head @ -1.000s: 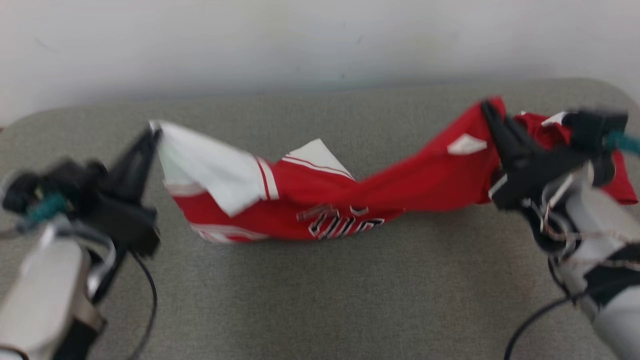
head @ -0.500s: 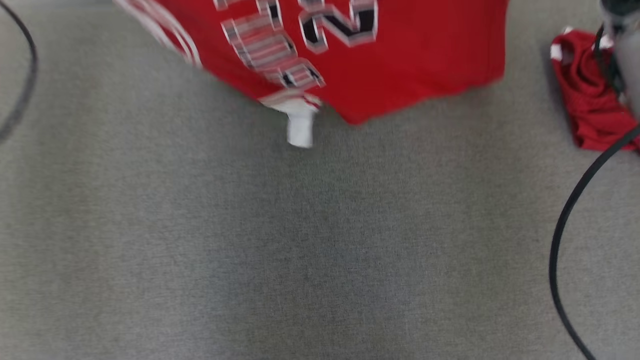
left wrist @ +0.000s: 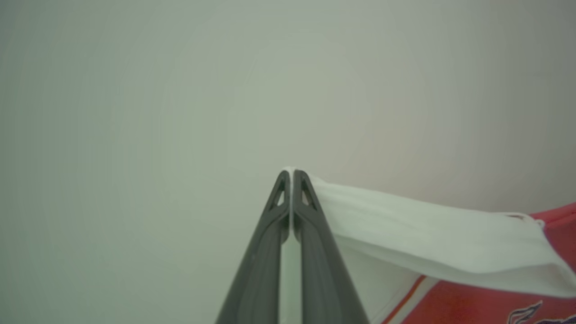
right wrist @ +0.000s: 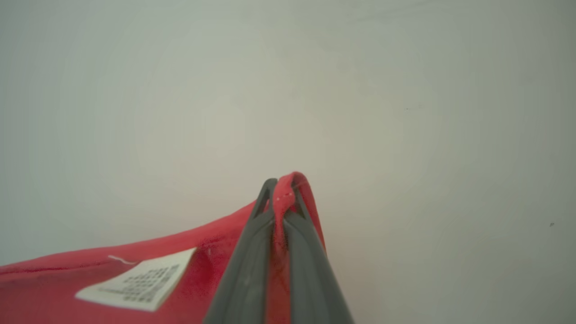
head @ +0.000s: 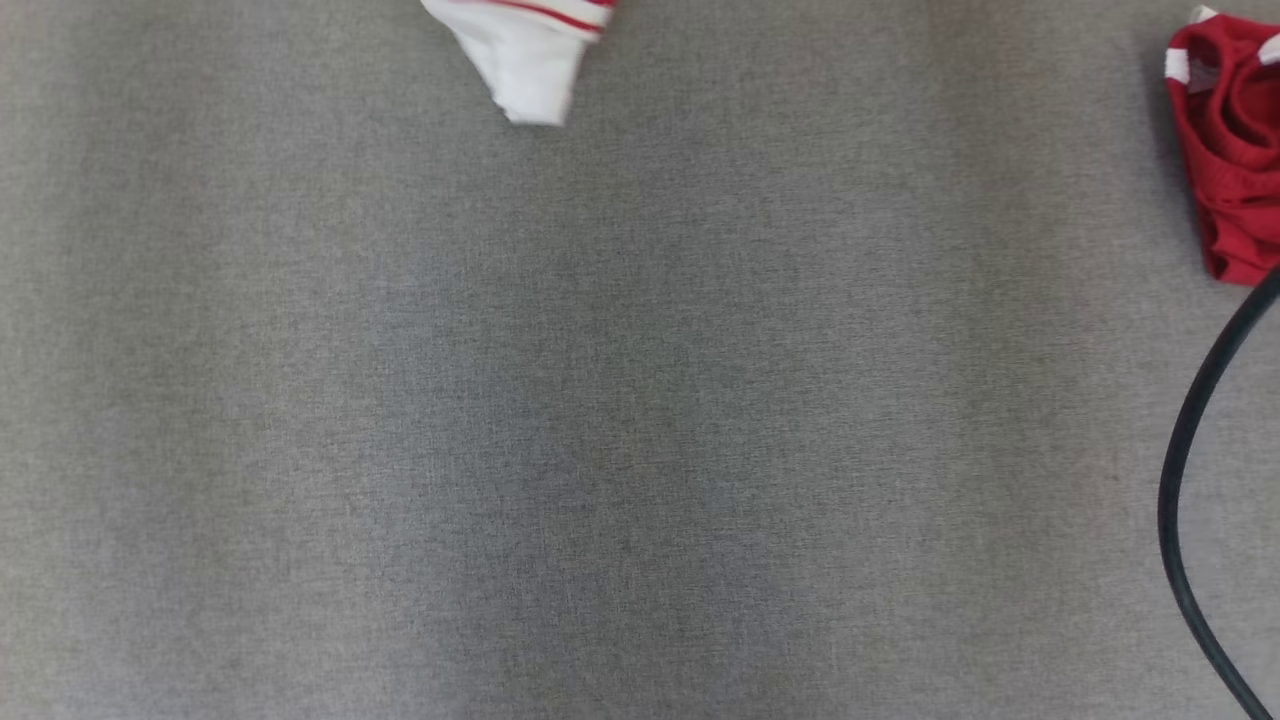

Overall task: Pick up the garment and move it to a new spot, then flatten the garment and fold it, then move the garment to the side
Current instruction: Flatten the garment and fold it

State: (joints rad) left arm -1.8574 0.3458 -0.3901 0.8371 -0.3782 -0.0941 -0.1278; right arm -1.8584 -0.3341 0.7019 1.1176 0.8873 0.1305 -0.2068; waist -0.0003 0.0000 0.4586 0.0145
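1. In the head view, nearest the camera, a black cable (head: 1172, 500) curves up the right edge. It lies over a grey, cloth-covered counter (head: 600, 420) that spreads across the view.
2. Farther up that view, a white, red-trimmed corner of the garment (head: 525, 70) dips in from the top edge, left of centre. Whether it touches the counter cannot be told.
3. At the top right corner sits a separate bunched red garment with small white trim, just above the cable's upper end. It lies on the counter.
4. In the left wrist view, the left fingers (left wrist: 291, 176) rise from the bottom edge, pressed together. A thin white edge of the garment is clamped between their tips.
5. From those tips a white fold stretches to the right and slightly down, reaching the right edge. Below it is red cloth banded in white, with a scrap of dark lettering (left wrist: 531, 312) in the bottom right corner.
6. In the right wrist view, the right fingers (right wrist: 282, 191) rise from the bottom edge, clamped on a red fold that bulges over their tips.
7. From there the red cloth runs left and down to the lower left corner. It carries a white label (right wrist: 139, 279) with rows of print too small to read.
8. Farthest off in both wrist views, beyond the fingers, is a pale blank wall (left wrist: 180, 90).
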